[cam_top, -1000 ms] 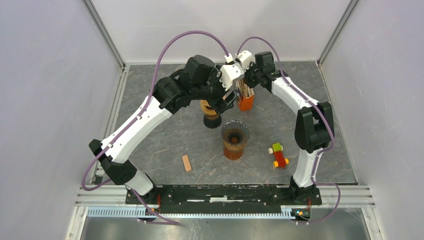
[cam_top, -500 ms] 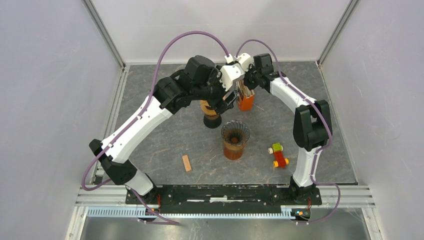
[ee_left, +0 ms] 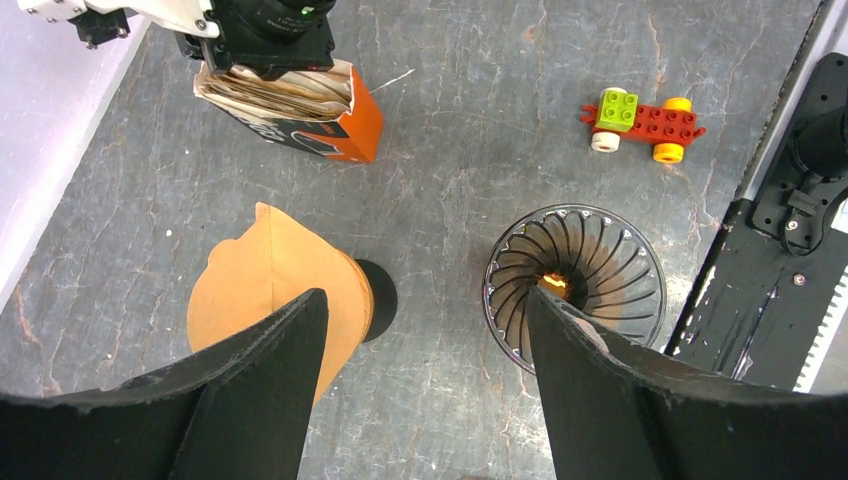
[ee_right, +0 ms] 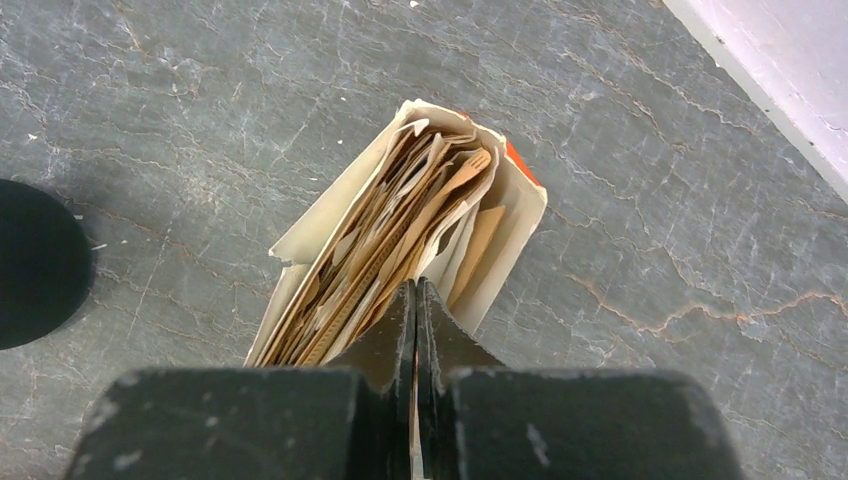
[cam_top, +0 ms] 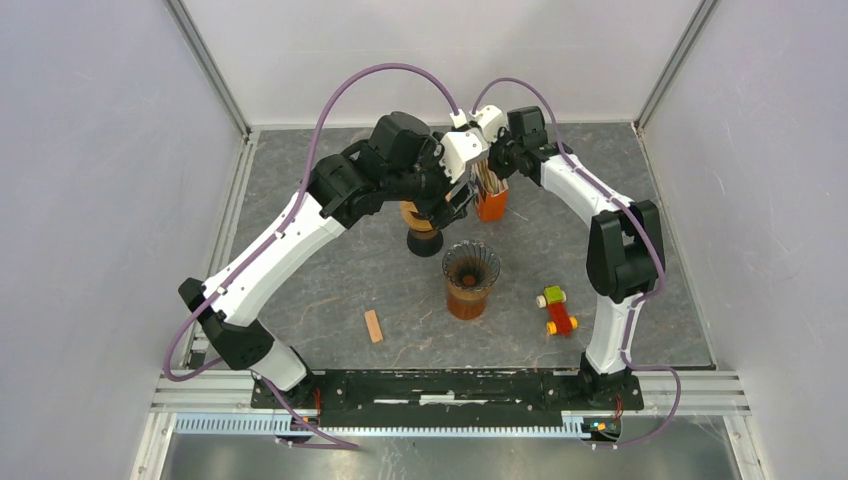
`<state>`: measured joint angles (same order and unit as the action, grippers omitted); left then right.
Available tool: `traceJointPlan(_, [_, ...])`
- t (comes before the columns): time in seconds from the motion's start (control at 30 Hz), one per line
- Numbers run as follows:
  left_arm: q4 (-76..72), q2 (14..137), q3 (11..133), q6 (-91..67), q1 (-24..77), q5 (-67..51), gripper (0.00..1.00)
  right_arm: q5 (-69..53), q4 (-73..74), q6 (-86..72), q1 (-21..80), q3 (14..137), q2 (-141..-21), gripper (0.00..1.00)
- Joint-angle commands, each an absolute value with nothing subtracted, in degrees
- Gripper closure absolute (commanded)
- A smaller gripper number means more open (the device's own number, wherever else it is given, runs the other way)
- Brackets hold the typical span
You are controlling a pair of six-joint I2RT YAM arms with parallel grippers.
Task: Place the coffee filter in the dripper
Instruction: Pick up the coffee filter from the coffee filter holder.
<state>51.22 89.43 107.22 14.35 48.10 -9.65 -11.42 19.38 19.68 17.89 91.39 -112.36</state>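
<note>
Right wrist view shows the right gripper (ee_right: 415,285) with fingers pressed together at the top of the stack of brown paper coffee filters (ee_right: 400,200) standing in the orange carton (ee_right: 516,160); whether a sheet is pinched cannot be told. The step appears to be picking a filter. The left gripper (ee_left: 425,300) hovers, fingers wide apart, near the ribbed clear glass dripper (ee_left: 620,260). Next, one filter must lift free alone and cross to the dripper's mouth.

White-and-black arms (cam_top: 290,235), purple cables (cam_top: 345,85)
</note>
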Motion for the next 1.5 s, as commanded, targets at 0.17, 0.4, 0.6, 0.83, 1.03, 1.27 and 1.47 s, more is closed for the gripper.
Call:
traceJointPlan(0.17, [51.34, 87.72, 106.70, 17.09, 48.08, -11.34, 0.21, -8.33, 18.43, 18.90, 18.04, 95.02, -108.67, 1.00])
traceJointPlan(0.4, [51.32, 87.75, 106.70, 17.07, 48.03, -11.26, 0.21, -9.12, 18.60, 17.95, 18.00, 95.10, -106.77, 1.00])
traceJointPlan(0.6, [51.27, 87.72, 106.83, 16.81, 48.07, -10.29, 0.21, -9.68, 18.88, 17.41, 18.02, 94.91, -104.96, 1.00])
traceJointPlan(0.83, [50.67, 87.87, 107.31, 16.37, 48.08, -7.25, 0.20, -10.78, 19.65, 16.11, 18.02, 94.48, -102.60, 1.00])
traceJointPlan(1.03, [50.63, 87.90, 107.49, 16.26, 48.03, -7.30, 0.20, -11.77, 19.96, 15.12, 18.02, 93.09, -100.79, 1.00])
traceJointPlan(1.27, [49.25, 88.03, 108.07, 13.97, 46.85, -4.75, 0.23, -11.70, 19.75, 15.64, 17.96, 92.96, -96.63, 1.00])
traceJointPlan(1.47, [46.98, 88.55, 110.31, 9.96, 40.92, -8.46, 0.25, -12.82, 21.10, 15.99, 17.49, 92.92, -91.31, 1.00])
